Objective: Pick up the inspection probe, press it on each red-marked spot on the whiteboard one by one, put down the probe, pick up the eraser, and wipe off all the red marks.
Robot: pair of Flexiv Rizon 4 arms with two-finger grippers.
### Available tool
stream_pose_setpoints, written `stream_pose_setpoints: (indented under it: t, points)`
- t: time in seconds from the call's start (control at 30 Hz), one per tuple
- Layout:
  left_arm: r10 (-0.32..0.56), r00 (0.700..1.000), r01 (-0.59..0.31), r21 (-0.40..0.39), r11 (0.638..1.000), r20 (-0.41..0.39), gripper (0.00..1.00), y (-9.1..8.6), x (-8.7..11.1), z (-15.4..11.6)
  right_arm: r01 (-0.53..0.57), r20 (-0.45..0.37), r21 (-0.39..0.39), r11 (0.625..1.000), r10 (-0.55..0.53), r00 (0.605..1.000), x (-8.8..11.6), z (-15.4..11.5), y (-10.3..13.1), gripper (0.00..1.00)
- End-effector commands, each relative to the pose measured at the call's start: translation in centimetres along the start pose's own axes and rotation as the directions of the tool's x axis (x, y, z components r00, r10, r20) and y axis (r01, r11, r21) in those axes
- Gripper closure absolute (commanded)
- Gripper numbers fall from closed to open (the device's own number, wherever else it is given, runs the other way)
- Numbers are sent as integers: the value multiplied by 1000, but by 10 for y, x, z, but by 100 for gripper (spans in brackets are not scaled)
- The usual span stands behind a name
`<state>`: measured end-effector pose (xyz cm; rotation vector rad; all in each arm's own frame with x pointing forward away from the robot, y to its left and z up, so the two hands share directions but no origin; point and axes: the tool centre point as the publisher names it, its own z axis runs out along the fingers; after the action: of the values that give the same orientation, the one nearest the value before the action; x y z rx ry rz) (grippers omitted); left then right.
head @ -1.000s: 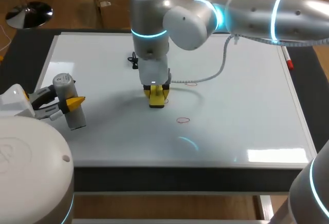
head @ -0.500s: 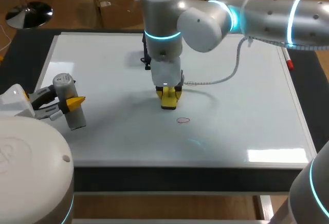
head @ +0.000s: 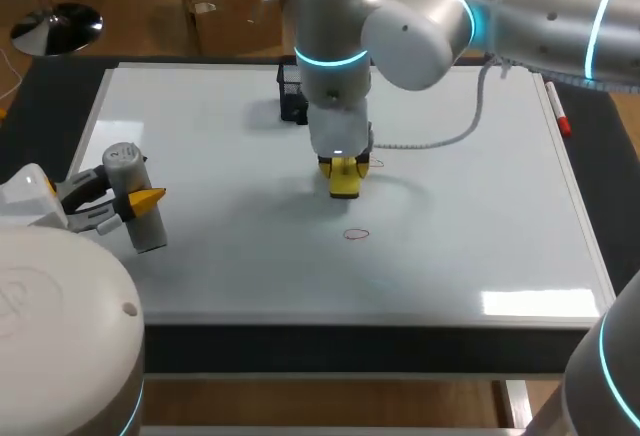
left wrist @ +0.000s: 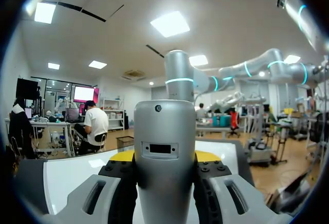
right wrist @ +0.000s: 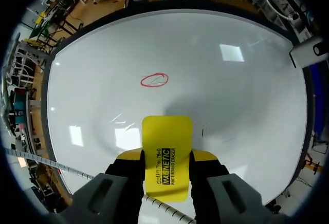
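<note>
Two-arm station over a whiteboard [head: 480,206], a smooth, glossy white sheet that throws back the ceiling lights.

**Right arm.** The right gripper [head: 344,178] points straight down near the board's middle, its fingers closed on the eraser [head: 345,192]. In the right wrist view the same gripper [right wrist: 165,163] clamps the two long edges of the eraser [right wrist: 165,147], a flat yellow rectangle with rounded corners. The eraser's back looks hard and slick, and it is probably light and stiff. A grip across the narrow sides, as here, should keep it flat to the board. Its wiping face is hidden.

**Red marks.** One red mark [right wrist: 154,79], a thin oval loop, lies just ahead of the eraser. In the head view one loop [head: 356,234] sits on the near side of the eraser and another [head: 372,163] just beside it.

**Left arm.** The left gripper [head: 128,202] hangs over the board's left edge, closed on the probe [head: 135,201]. The left wrist view shows the probe [left wrist: 164,152] as a grey, metallic-looking cylinder with a small rectangular socket, gripped from both sides. It is likely rigid and smooth, so a hold at mid-body suits it.

**Other items.** A small black holder [head: 291,96] stands at the far side of the board. A red-capped pen [head: 557,111] lies along the right edge.
</note>
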<state>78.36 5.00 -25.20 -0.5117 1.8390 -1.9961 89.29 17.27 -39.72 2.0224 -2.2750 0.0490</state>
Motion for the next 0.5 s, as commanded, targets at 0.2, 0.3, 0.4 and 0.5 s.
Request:
stream_pose_setpoints:
  t: [0.2, 0.3, 0.4, 0.5]
  points:
    - [0, 1000, 0, 0, 1000, 1, 100, -2, 1, 0, -88, 20, 11, 996, 88, 996, 65, -12, -14, 100]
    - [0, 1000, 0, 0, 1000, 1, 100, -2, 1, 0, -135, 9, 12, 991, 135, 991, 93, -13, -19, 100]
    - [0, 1000, 0, 0, 1000, 1, 100, -2, 1, 0, -184, 6, 8, 983, 184, 983, 123, -14, -22, 100]
    - [0, 1000, 0, 0, 1000, 1, 100, -2, 1, 0, -229, -1, 6, 973, 229, 973, 149, -15, -24, 100]
